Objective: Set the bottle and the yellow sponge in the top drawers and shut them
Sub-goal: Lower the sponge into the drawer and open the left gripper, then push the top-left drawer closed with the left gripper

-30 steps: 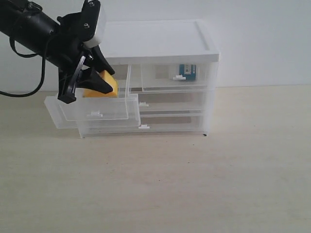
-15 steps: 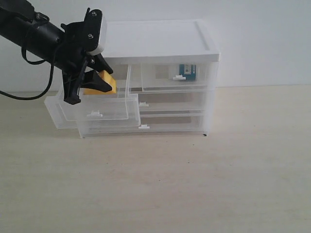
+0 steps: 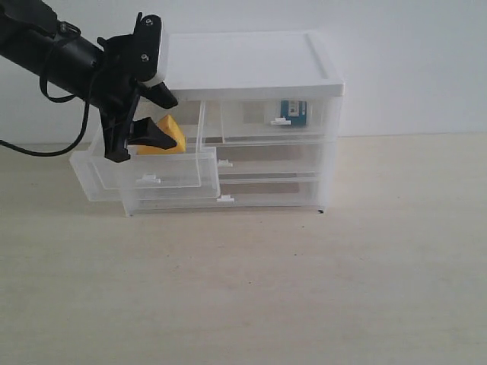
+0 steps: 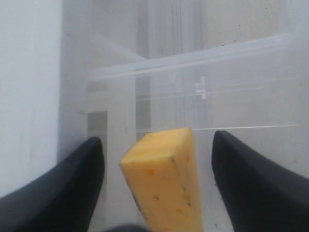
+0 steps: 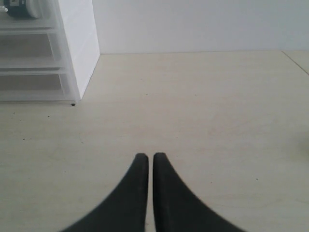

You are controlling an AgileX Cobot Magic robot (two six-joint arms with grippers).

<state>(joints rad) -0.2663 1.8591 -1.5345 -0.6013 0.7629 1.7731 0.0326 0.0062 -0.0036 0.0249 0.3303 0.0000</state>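
We see left end effector (image 4: 157,140) released, fingers (image 4: 63,188) spread; yellow sponge (image 4: 164,183) sits between them, touching neither, inside open top drawer (image 3: 156,172).

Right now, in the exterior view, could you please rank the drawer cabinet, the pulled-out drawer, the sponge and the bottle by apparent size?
1. The drawer cabinet, largest.
2. The pulled-out drawer.
3. The sponge and the bottle look about alike. The left claw hides part of the sponge, so I won't rank them.

- Yellow-orange sponge (image 3: 170,138), flecked with darker pores.
- Teal-blue and white label on white bottle (image 3: 293,112).
- Translucent white top drawers (image 3: 163,169).
- Black left claw (image 4: 157,143) and right claw (image 5: 146,159).
- Pale beige, faintly grained desk (image 3: 304,289).
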